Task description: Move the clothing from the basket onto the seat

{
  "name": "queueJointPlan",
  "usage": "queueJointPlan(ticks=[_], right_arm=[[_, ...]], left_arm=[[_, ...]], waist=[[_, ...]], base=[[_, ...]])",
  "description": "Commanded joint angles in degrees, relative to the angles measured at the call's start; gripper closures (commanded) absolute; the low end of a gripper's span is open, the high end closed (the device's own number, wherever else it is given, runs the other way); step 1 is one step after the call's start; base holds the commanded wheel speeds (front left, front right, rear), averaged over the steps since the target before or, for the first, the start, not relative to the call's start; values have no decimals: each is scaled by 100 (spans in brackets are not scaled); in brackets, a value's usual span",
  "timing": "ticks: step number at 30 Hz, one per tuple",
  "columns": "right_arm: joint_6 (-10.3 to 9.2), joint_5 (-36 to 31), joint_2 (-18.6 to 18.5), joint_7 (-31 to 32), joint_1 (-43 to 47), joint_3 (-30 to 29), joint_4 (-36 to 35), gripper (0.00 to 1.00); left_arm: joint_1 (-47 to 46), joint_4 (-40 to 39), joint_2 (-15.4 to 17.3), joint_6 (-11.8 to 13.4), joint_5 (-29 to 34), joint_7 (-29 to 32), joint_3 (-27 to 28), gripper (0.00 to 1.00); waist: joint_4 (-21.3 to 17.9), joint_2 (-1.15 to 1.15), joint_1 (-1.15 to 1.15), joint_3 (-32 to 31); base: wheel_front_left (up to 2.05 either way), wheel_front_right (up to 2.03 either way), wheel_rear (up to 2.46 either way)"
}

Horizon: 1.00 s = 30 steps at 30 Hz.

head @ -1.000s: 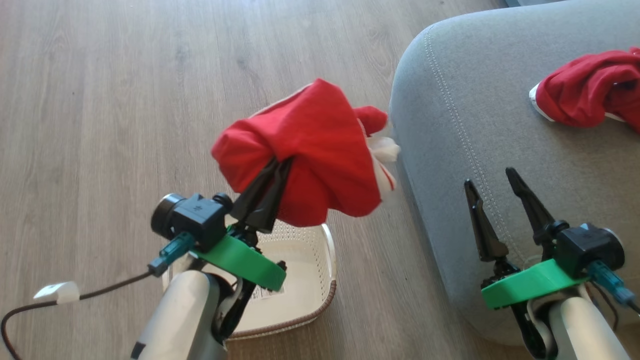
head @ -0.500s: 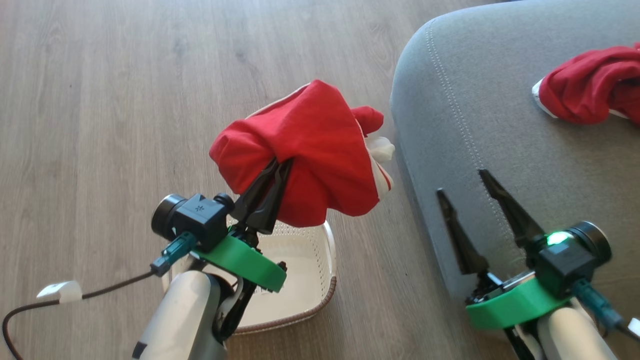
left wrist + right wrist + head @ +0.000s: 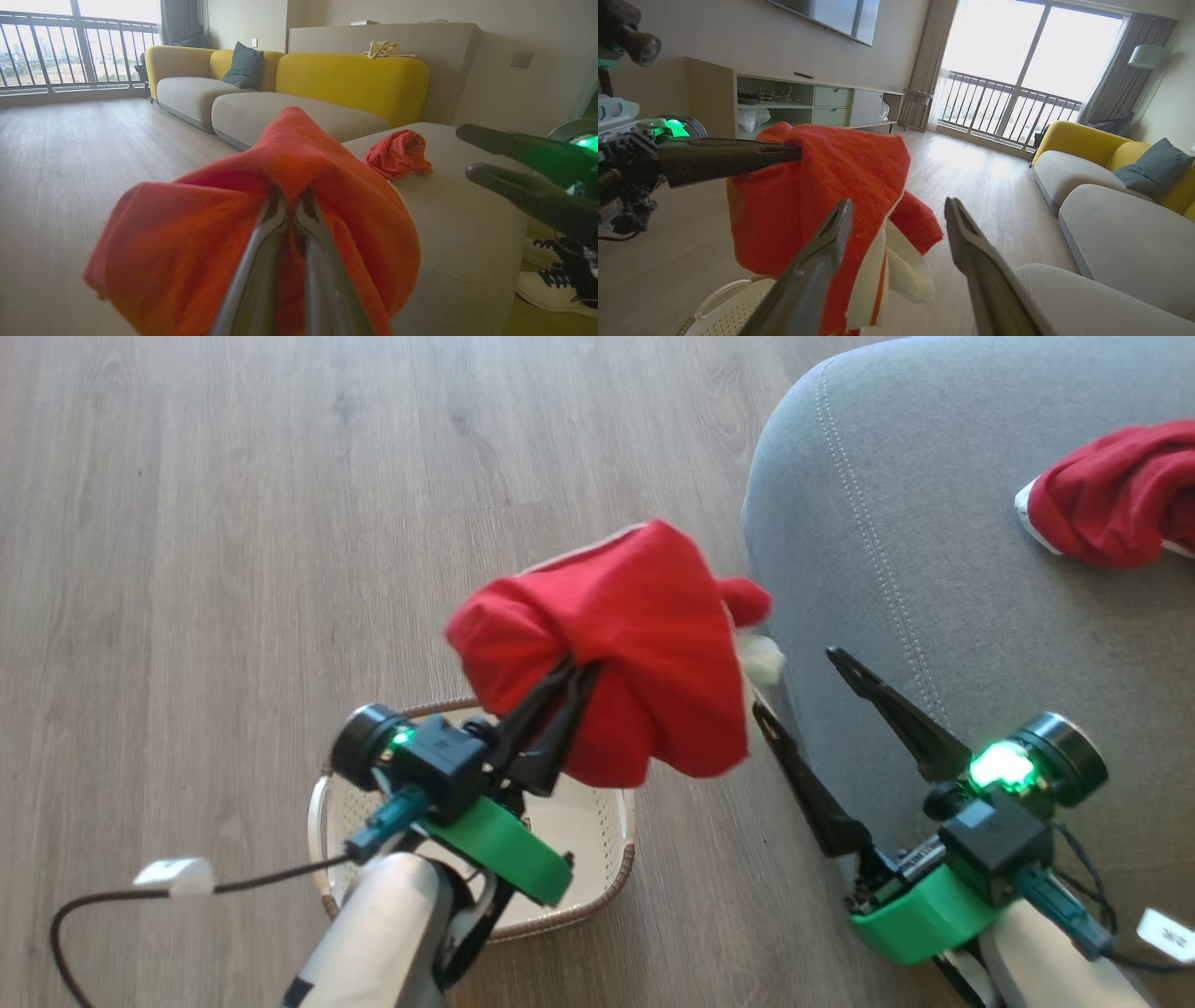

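Aloft, red garment point(image 3: 644, 644) above basket point(image 3: 605, 817), second garment point(image 3: 1111, 504) on seat point(image 3: 934, 523)

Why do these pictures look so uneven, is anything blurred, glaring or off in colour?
Head view: the held garment is smeared at its edges, and the green lamp flares. Left wrist view: the left gripper, close to the lens, looks soft; red reads as orange. Right wrist view: the window is blown out white and throws glare on the floor.

Wood floor point(image 3: 233, 523), yellow-backed sofa point(image 3: 350, 79) with dark cushion point(image 3: 243, 65), white sneakers point(image 3: 546, 289), wall television point(image 3: 831, 18)
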Motion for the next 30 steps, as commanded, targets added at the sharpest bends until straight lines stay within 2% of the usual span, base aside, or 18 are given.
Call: queueJointPlan(ticks=[1, 10, 18, 25, 30], right_arm=[[-1, -40, -78, -36, -175, 105, -146, 0], [-1, -133, -155, -36, -410, 339, 256, 0], [-1, -225, -550, -36, -692, 1121, 605, 0], [-1, -86, -907, -36, -1010, 1967, 846, 0], [-1, -74, -993, -36, -1177, 2262, 878, 0]], left_arm=[[-322, -210, 28, -5, 38, -72, 122, 100], [-440, -390, 162, -5, 169, -72, -601, 100], [-560, -618, 435, -5, 440, -72, -1380, 100], [-555, -660, 463, -5, 489, -72, -1556, 100], [-570, -677, 459, -5, 486, -72, -1579, 100]], waist=[[6, 0, 0, 5], [76, 0, 0, -68], [128, 0, 0, -175], [141, 0, 0, -248], [156, 0, 0, -232]], base=[[0, 0, 0], [0, 0, 0], [0, 0, 0], [0, 0, 0], [0, 0, 0]])
